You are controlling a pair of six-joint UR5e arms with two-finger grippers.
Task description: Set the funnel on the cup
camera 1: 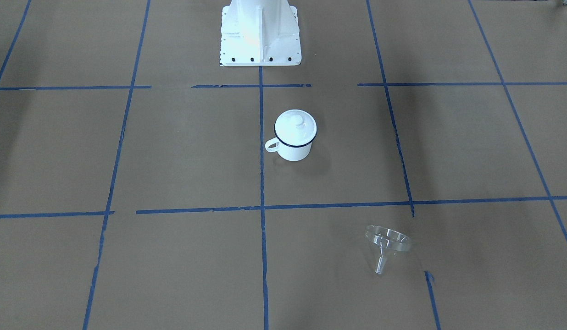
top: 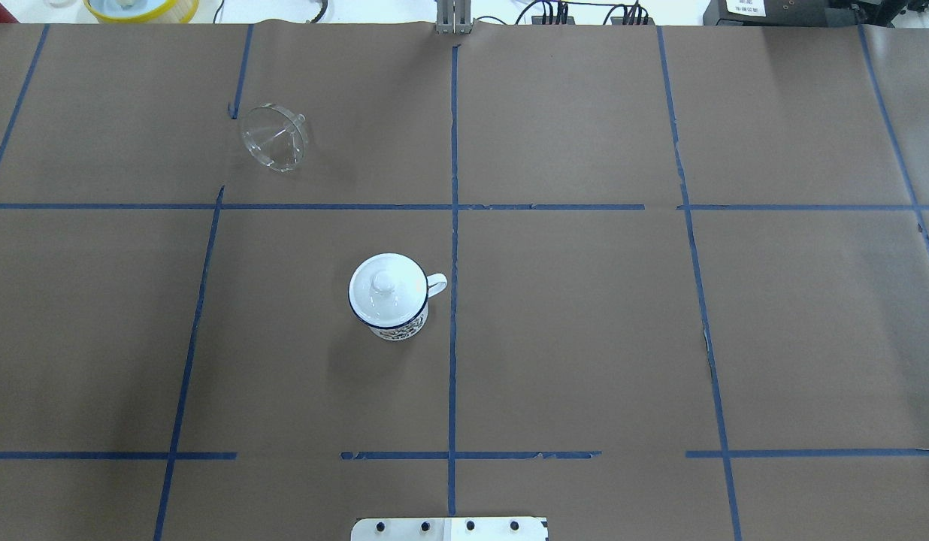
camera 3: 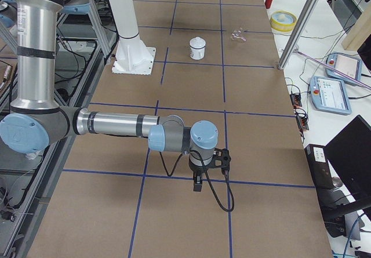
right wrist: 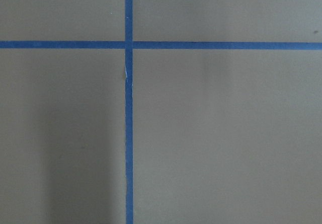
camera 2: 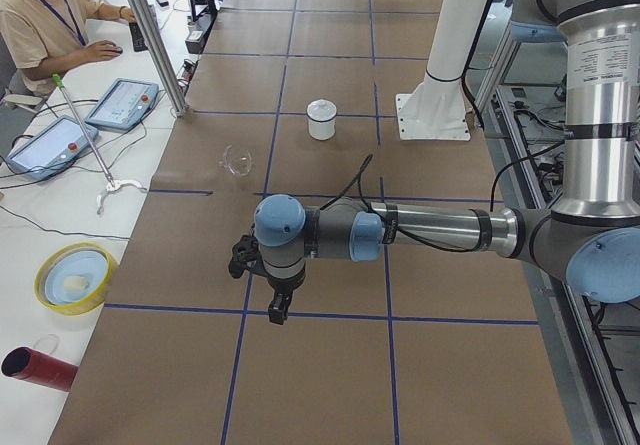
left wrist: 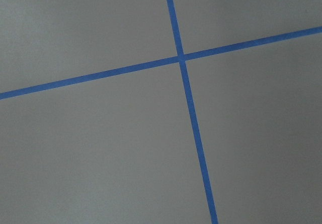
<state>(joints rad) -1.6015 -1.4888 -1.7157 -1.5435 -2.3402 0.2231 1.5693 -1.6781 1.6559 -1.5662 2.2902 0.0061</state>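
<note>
The clear funnel (top: pixel 275 137) lies on its side on the brown paper at the far left of the table; it also shows in the front-facing view (camera 1: pixel 387 244). The white mug (top: pixel 389 297) with a dark blue rim stands upright near the table's middle, a white domed lid with a knob on top of it, handle toward the centre line; it also shows in the front-facing view (camera 1: pixel 294 136). My left gripper (camera 2: pixel 280 310) hangs over the table's left end, far from both. My right gripper (camera 3: pixel 198 184) hangs over the right end. Both are open.
The robot's white base (camera 1: pixel 259 34) stands behind the mug. Blue tape lines (top: pixel 454 225) grid the paper. A yellow bowl (camera 2: pixel 73 277), a red cylinder (camera 2: pixel 38 367), control tablets (camera 2: pixel 122 102) and a seated person (camera 2: pixel 50 25) are beside the table's far edge.
</note>
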